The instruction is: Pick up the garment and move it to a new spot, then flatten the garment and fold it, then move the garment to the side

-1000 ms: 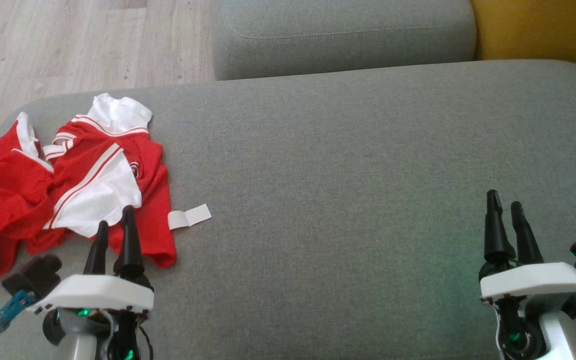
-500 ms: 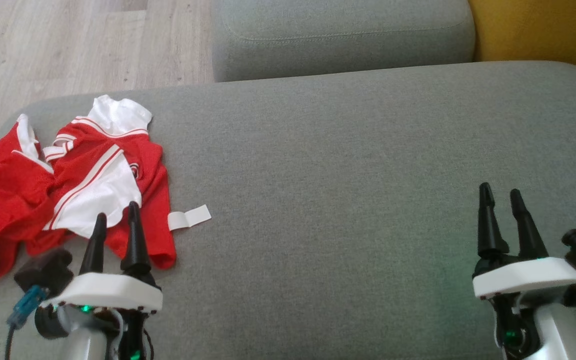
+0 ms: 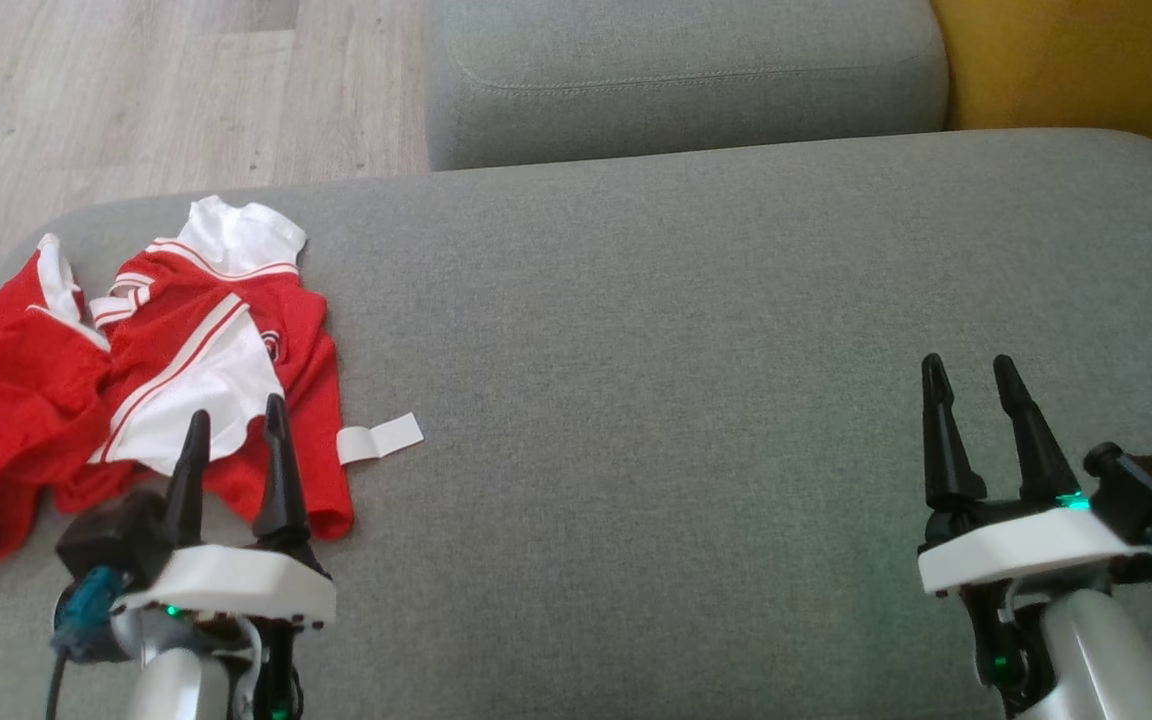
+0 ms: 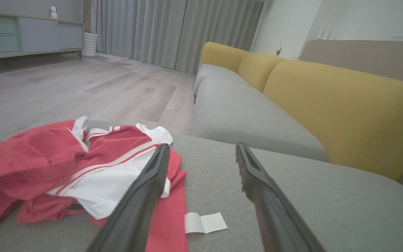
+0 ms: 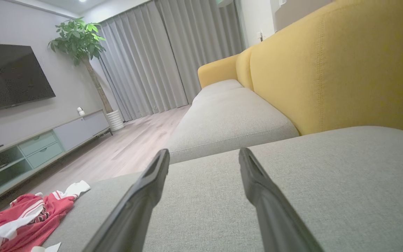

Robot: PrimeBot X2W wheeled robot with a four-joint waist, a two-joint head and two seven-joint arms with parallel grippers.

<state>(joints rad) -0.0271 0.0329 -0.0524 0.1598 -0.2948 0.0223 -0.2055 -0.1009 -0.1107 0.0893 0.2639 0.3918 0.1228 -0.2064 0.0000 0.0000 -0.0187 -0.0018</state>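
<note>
Head view, as from over the robot's shoulders, takes in the broad grey sofa seat (image 3: 686, 330) across nearly everything in front of it. A second grey cushion (image 3: 676, 70) sits beyond that, a yellow backrest (image 3: 1076, 70) is at the far right corner, and pale wooden floor (image 3: 136, 90) runs off to the far left. The garment (image 3: 136, 370), red with white panels and stripes, lies crumpled in a heap on the left end of the seat, near its rounded corner, its folds bunched over one another rather than flat. The left gripper (image 3: 236, 415) hovers at the near edge of that heap with its two dark fingers spread wide and pointing into the cloth, nothing between them; from where I stand I cannot tell whether a fingertip touches the fabric. The right gripper (image 3: 967, 365) is well apart, over bare grey upholstery on the right side, its fingers just as wide and empty. A small white label (image 3: 381, 438) lies flat on the seat against the red hem, just to the right of the left gripper's fingertips.
</note>
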